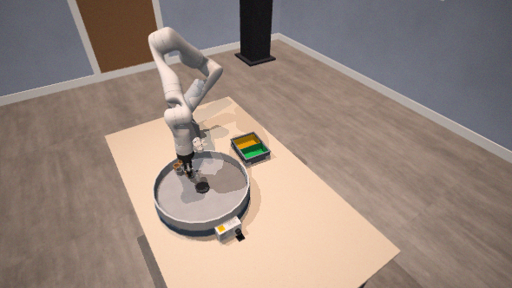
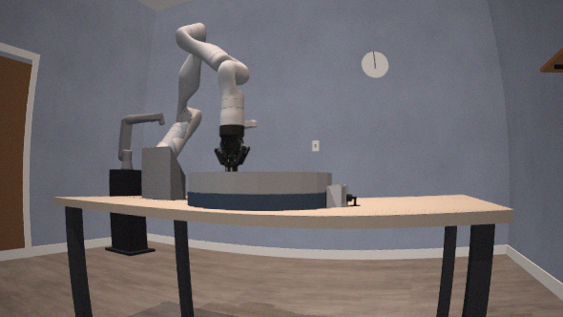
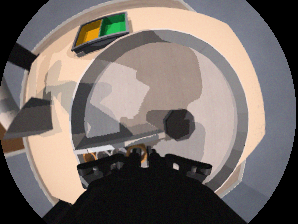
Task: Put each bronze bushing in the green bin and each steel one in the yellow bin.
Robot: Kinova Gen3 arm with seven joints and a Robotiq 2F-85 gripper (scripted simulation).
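Observation:
My gripper [image 1: 189,173] [image 2: 232,169] [image 3: 143,151] points down inside the rim of the turntable [image 1: 204,209] [image 2: 260,182] [image 3: 170,65]. It is shut on a bronze bushing [image 3: 132,147], seemingly by its wall; the fingers hide much of it. Beside the gripper, towards the rim, stand another bronze bushing [image 1: 177,166] [image 3: 89,156] and a steel bushing [image 1: 179,172], close together. Further sleeves there are partly hidden by the fingers. The green bin [image 1: 254,151] [image 3: 114,25] and the yellow bin [image 1: 246,140] [image 3: 89,34] sit side by side in one dark tray; no bushing shows in either.
A dark hub [image 1: 202,187] [image 3: 179,124] stands at the turntable's middle. The turntable's raised wall surrounds the fingers. A white box [image 1: 228,230] [image 2: 337,196] stands against its outer side on the table [image 1: 304,225]. The bin tray is outside the wall, on the robot-base side.

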